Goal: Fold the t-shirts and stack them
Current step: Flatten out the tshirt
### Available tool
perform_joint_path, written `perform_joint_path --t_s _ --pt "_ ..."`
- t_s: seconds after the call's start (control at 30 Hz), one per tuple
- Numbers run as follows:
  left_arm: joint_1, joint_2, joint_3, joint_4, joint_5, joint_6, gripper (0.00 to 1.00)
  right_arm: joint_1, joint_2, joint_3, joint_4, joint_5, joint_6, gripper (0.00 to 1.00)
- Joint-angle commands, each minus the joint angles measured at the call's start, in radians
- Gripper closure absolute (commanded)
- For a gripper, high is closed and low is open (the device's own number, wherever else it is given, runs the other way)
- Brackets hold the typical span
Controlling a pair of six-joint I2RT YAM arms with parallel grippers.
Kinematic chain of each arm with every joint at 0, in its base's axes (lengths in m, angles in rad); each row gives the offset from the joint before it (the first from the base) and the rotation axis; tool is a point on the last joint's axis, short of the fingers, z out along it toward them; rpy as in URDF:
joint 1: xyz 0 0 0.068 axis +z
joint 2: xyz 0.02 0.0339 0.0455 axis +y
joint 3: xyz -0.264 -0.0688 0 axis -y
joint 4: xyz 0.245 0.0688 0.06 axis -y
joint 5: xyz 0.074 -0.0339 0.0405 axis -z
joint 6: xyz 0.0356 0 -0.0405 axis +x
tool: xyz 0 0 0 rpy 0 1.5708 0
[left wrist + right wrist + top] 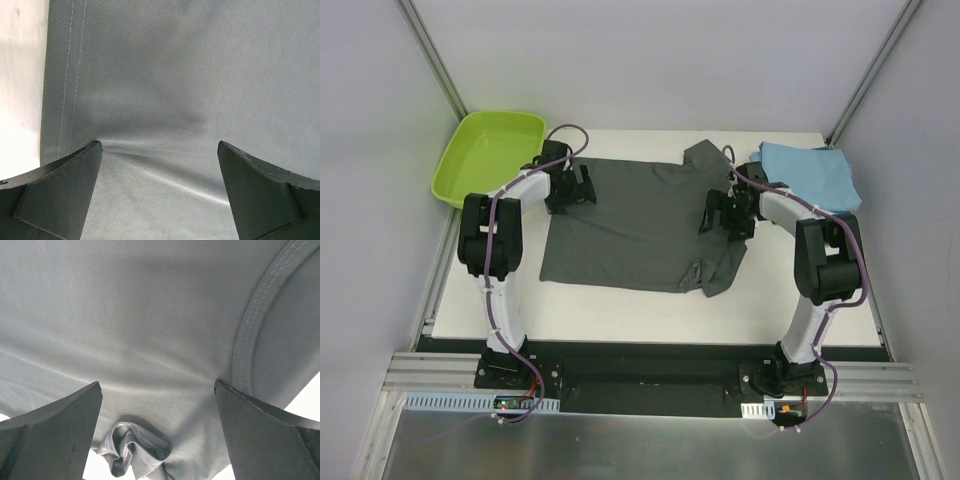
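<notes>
A dark charcoal-grey t-shirt lies spread flat on the white table. My left gripper is open and presses down on its left side near the stitched hem; the cloth wrinkles between the fingertips. My right gripper is open, its tips on the cloth near the collar seam, with a bunched sleeve between the fingers. A folded light blue t-shirt lies at the back right. The teal one is out of view.
A lime-green plastic tub stands at the back left corner, partly off the table. Grey enclosure walls surround the table. The black mounting rail runs along the near edge.
</notes>
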Motion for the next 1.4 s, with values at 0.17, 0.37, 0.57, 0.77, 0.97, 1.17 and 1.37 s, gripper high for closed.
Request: perform_joint_path --t_s 0.17,0.37,0.57,0.77,0.97,1.17,1.37 --pt "-0.001 -0.063 0.093 -0.086 0.072 0.052 0.01 0.001 -0.064 0.058 0.035 -0.061 -0.13 0.04" --pt "-0.055 -0.279 -0.052 -0.084 0.025 0.052 0.01 0.065 -0.216 -0.129 0.055 -0.114 -0.128 0.02" --pt "-0.116 -0.417 -0.268 -0.07 -0.001 0.005 0.01 0.142 -0.253 -0.223 0.085 -0.127 -0.128 0.02" --pt "-0.123 -0.433 -0.385 -0.029 -0.006 -0.011 0.01 0.17 -0.221 -0.226 0.088 -0.128 -0.157 0.02" --pt "-0.121 -0.402 -0.448 -0.007 -0.024 -0.026 0.01 0.275 -0.313 -0.27 0.033 -0.133 -0.266 0.01" --pt "-0.118 -0.405 -0.471 -0.007 -0.086 -0.035 0.01 0.449 -0.438 -0.399 -0.047 -0.126 -0.277 0.01" --pt "-0.116 -0.424 -0.479 -0.009 -0.147 -0.04 0.01 0.608 -0.613 -0.479 -0.138 0.039 -0.164 0.01"
